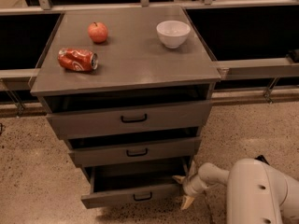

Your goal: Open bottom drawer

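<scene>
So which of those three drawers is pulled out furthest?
The bottom drawer, the one with the narrowest front: it juts forward with its inside showing, unlike the two above. The gripper sits at its right end.

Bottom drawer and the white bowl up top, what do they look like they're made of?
Bottom drawer: likely painted metal or laminate, matte grey, flat even colour, no grain; the gripper sits at its right front corner. Bowl: probably glazed ceramic, possibly plastic, smooth white with a soft sheen.

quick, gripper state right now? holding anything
gripper: at the right end of the bottom drawer front, which is partly out; open, holding nothing
</scene>
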### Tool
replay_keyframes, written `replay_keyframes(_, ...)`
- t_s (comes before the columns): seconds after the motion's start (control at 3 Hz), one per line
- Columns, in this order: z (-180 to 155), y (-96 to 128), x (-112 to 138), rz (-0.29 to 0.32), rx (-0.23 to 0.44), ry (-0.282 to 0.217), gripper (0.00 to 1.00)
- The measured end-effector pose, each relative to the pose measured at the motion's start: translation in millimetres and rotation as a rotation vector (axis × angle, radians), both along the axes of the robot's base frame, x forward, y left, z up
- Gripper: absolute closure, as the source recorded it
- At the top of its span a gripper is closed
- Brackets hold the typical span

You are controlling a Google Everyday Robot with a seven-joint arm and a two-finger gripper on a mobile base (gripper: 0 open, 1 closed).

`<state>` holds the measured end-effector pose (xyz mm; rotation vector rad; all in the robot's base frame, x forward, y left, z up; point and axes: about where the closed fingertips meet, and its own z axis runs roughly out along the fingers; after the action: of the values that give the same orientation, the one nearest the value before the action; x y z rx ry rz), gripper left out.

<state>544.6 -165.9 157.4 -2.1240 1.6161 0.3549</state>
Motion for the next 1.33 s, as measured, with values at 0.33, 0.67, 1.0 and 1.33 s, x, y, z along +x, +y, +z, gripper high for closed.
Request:
replay_keyframes(0.33, 2.9, -1.7, -42.1, 0.023, -0.009, 0.038, 0.42)
replay_keyframes(0.67, 8.0, -1.4, -43.7, 0.025, -0.01, 0.039, 0.7)
replay_keyframes(1.0, 14.5, -2.8, -66.0, 0.045, -0.024, 0.046, 0.7)
replay_keyframes(1.33, 14.5, -2.8, -66.0, 0.045, -0.024, 0.046, 0.52)
